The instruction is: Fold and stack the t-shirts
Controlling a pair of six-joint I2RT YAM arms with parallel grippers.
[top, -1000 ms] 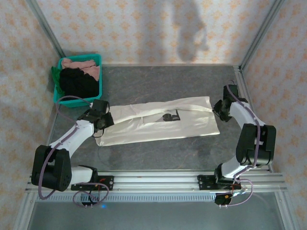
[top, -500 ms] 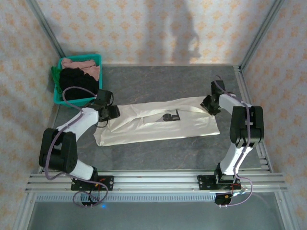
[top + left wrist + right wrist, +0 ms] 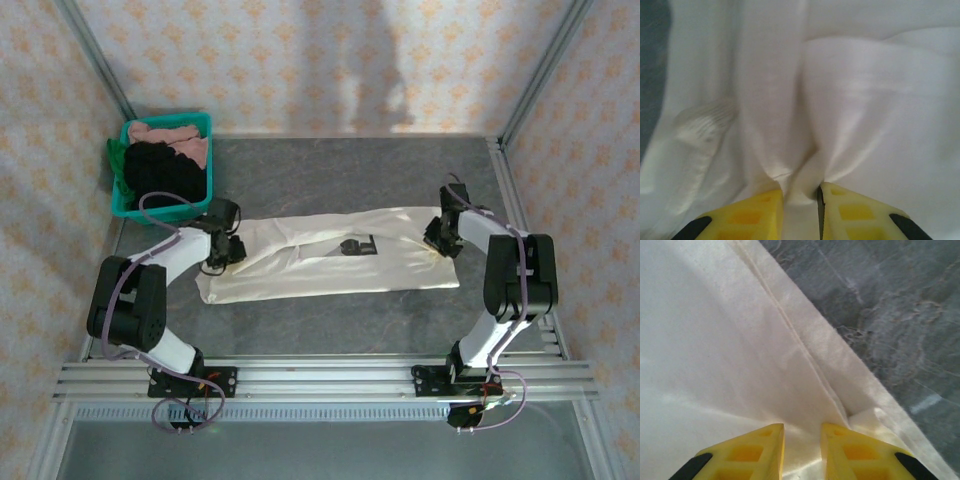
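I'm looking down at a dark grey marbled table (image 3: 350, 170) with the cream shirt (image 3: 330, 262) lying flat across its middle as a long folded strip, its small black print (image 3: 352, 245) facing up near the strip's centre. Bare table is showing on every side of the shirt.

The left gripper (image 3: 222, 250) is sitting on the shirt's left end. In the left wrist view its yellow fingers (image 3: 755, 212) are standing close together, and the left gripper (image 3: 801, 192) is part open around a gathered pleat of the cream cloth, with creases running away from the pleat.

The right gripper (image 3: 440, 240) is sitting on the shirt's right end, about midway between the far and near corners. In the right wrist view the right gripper (image 3: 802, 432) is pressing down beside the stitched hem, fingers (image 3: 757, 450) narrow, cloth lying between them. Clamped or just resting, I cannot tell.

Beyond the shirt's left end, at the table's far corner, a teal bin (image 3: 168, 120) is holding a black shirt (image 3: 160, 170) and a pink shirt (image 3: 170, 135), and a green shirt (image 3: 118, 160) is hanging over the rim on the side away from the cream shirt.

Patterned wallpaper (image 3: 300, 60) is closing in the room behind and to both sides. Metal frame posts (image 3: 95, 60) are rising at the corners. A metal rail (image 3: 330, 378) is running along the table edge nearer than the shirt, carrying both arm bases.
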